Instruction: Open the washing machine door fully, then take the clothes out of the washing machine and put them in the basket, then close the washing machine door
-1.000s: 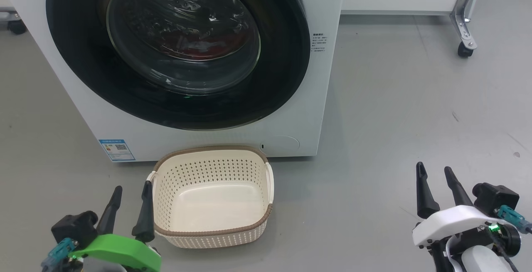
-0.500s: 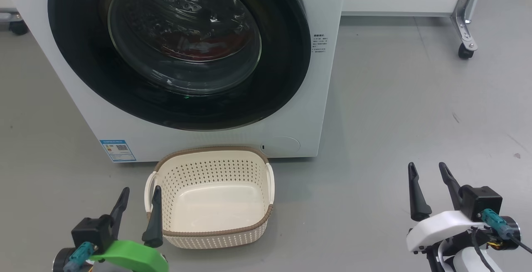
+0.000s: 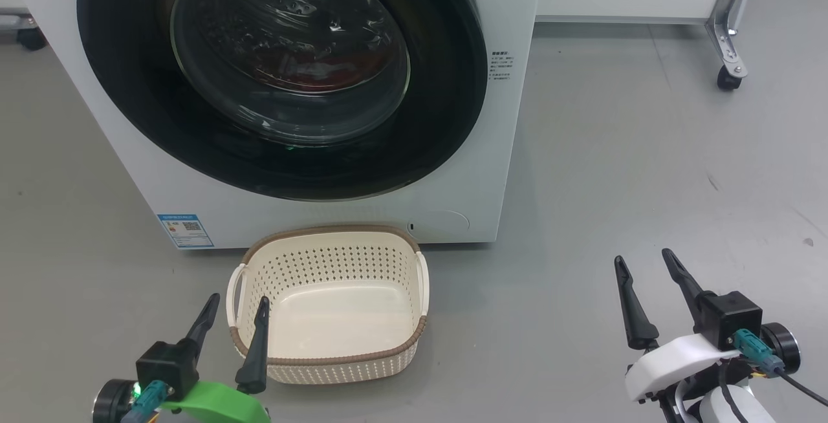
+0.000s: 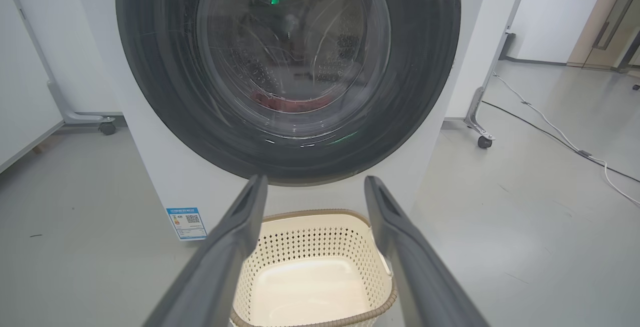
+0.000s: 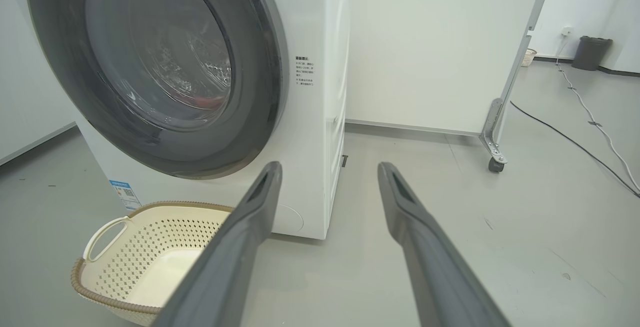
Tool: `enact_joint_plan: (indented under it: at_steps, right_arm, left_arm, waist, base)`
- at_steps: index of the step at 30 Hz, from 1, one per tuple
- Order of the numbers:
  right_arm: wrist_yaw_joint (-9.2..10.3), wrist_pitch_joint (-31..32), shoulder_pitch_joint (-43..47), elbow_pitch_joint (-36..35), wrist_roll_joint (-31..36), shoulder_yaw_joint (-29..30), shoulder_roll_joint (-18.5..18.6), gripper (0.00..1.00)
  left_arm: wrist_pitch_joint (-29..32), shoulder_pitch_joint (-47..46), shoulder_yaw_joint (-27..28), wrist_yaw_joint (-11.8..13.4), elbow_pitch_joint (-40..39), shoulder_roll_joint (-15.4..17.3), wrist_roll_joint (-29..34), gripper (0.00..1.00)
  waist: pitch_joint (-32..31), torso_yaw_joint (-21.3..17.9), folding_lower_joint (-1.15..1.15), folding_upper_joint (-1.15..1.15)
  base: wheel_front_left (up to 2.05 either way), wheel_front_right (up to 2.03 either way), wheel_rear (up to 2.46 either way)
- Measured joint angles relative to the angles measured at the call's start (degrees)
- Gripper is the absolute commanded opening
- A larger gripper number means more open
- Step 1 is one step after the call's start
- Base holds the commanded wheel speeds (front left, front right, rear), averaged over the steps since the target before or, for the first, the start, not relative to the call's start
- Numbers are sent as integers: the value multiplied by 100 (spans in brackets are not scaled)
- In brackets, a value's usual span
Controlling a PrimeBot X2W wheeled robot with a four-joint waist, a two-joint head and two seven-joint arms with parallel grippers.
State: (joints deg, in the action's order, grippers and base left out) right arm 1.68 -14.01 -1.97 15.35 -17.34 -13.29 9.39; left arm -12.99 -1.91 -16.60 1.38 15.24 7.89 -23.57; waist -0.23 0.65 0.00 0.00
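The white washing machine (image 3: 504,151) stands ahead with the washing machine door (image 3: 129,86) shut, its black rim flat against the front. Red clothes (image 3: 310,75) show dimly through the glass bowl, and again as red clothes (image 4: 290,102) low in the drum. The cream basket (image 3: 326,359) sits empty on the floor right below the door. My left gripper (image 3: 237,299) is open at the basket's near left corner, one finger over its rim. My right gripper (image 3: 642,256) is open over bare floor, well to the right of the basket. Both point towards the machine.
A metal frame leg with a caster (image 3: 728,54) stands at the back right beside a white panel. A cable (image 4: 550,127) runs across the grey floor to the right. A dark bin (image 5: 591,52) stands far off by the wall.
Both grippers have drifted inward: the left one to the right onto the basket's corner, the right one to the left. Both stay open. The door has not moved.
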Motion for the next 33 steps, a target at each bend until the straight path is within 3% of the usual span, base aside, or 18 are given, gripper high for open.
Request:
enact_joint_plan:
  at_steps: [28, 29, 30, 31, 33]
  right_arm:
    - [-51, 0, 1, 47, 35, 238, -166, 100]
    - [-52, 0, 1, 46, 36, 246, -168, 83]
    - [-52, 0, 1, 43, 36, 259, -172, 13]
    - [-54, -1, 1, 43, 35, 280, -182, 0]
    - [-60, -1, 1, 43, 35, 299, -192, 0]
  left_arm:
    - [1, -132, 16, 58, 149, 1, 13, 100]
    - [1, -132, 20, 58, 149, -3, 10, 100]
    - [1, -133, 18, 59, 151, -2, 12, 100]
    - [1, -133, 15, 59, 153, -1, 15, 100]
    - [0, -133, 15, 59, 155, -2, 14, 100]
  waist:
    - [68, -33, 0, 0]
    - [71, -32, 0, 0]
    - [74, -31, 0, 0]
    - [78, -31, 0, 0]
    - [87, -29, 0, 0]
  base:
    - [0, 0, 0]
    - [0, 0, 0]
    - [0, 0, 0]
    - [0, 0, 0]
    - [0, 0, 0]
